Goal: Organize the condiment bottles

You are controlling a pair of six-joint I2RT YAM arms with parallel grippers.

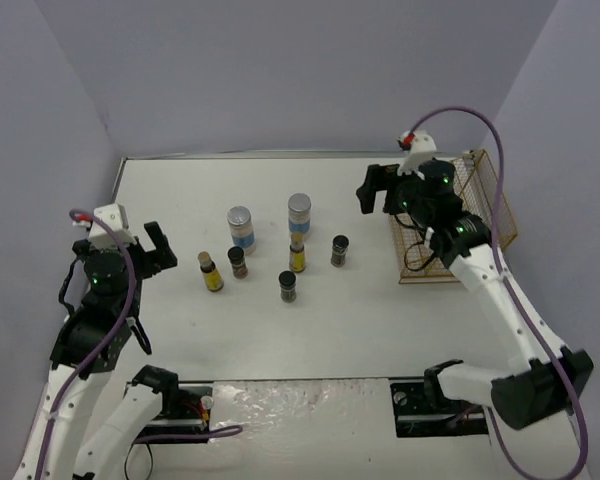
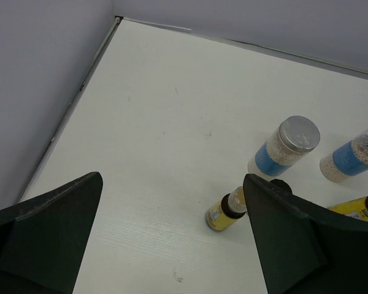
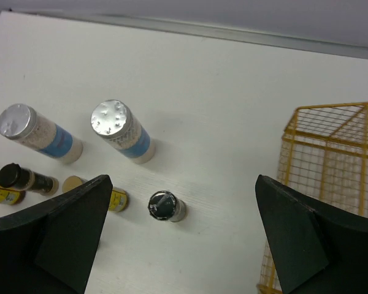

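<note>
The condiment bottles stand upright and apart in a loose cluster mid-tabletop [image 1: 180,190]. Nearest me, at six o'clock of the group, is the near dark jar [image 1: 288,286]. Next come the left yellow bottle [image 1: 211,272] at eight o'clock with the left dark jar [image 1: 238,262] just beside it, the middle yellow bottle [image 1: 297,253] close to the centre, and the right dark jar [image 1: 340,250] at three o'clock. I judge these small ones light, rigid and smooth-sided, so a pinch could slip; I'd close across the body just under the cap. The slim yellow pair look tippy — I'd come in square. Level with them, out at nine o'clock, my left gripper [image 1: 160,248] hangs with its jaws spread as far as they go and nothing in them. Further back are the left silver-lidded jar [image 1: 241,227] and the right silver-lidded jar [image 1: 299,214], at eleven and one o'clock. They are wider and probably heavier, and I'd take them across the blue label, where they should fill much of the jaw span. Beyond, at two o'clock, my right gripper [image 1: 377,190] is equally wide open and empty — the wire basket [image 1: 485,215] sits just to the right of it.
</note>
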